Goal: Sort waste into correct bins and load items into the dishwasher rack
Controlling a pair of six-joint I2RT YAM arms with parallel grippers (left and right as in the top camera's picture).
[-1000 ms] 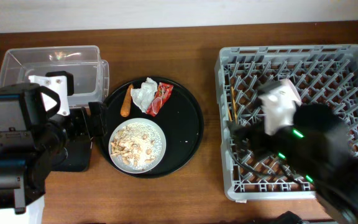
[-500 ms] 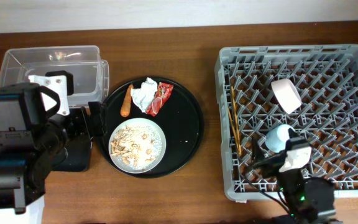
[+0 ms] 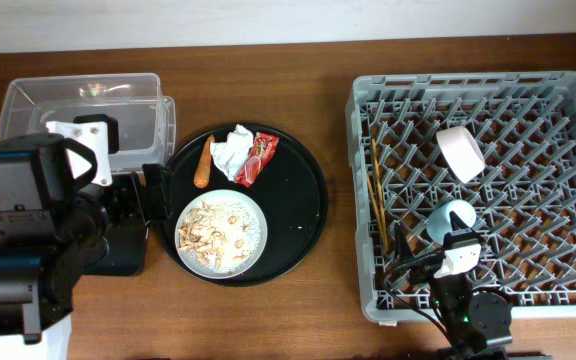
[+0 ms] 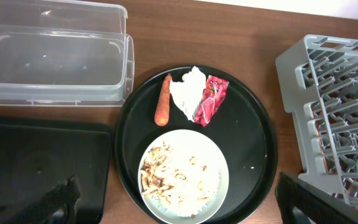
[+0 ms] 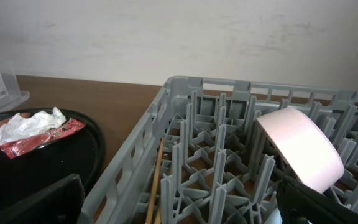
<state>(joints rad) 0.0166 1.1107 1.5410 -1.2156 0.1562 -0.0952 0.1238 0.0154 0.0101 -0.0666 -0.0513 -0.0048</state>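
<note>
A pale plate [image 3: 221, 233] heaped with beige food scraps sits on the round black tray [image 3: 303, 205], with the orange carrot stick [image 3: 204, 163], crumpled white napkin [image 3: 232, 150] and red wrapper [image 3: 256, 158] behind it. My left gripper [image 4: 182, 208] is open and empty high over the black tray bin. In the grey rack [image 3: 368, 300] lie the chopsticks [image 3: 376, 195], the white bowl [image 3: 460, 152] on its side and the light-blue cup [image 3: 455, 215]. My right gripper [image 5: 185, 208] is open and empty, low at the rack's near side, facing the bowl [image 5: 300, 146] and chopsticks [image 5: 156, 180].
The clear plastic box [image 3: 88, 110] stands at the back left. The flat black tray bin [image 4: 42, 168] lies in front of it, mostly under my left arm [image 3: 28, 240] in the overhead view. Bare wooden table [image 3: 338, 150] separates the round tray from the rack.
My right arm has pulled back from over the rack to its near edge. The bowl and the light-blue cup now show in the rack. The left arm has not moved.
</note>
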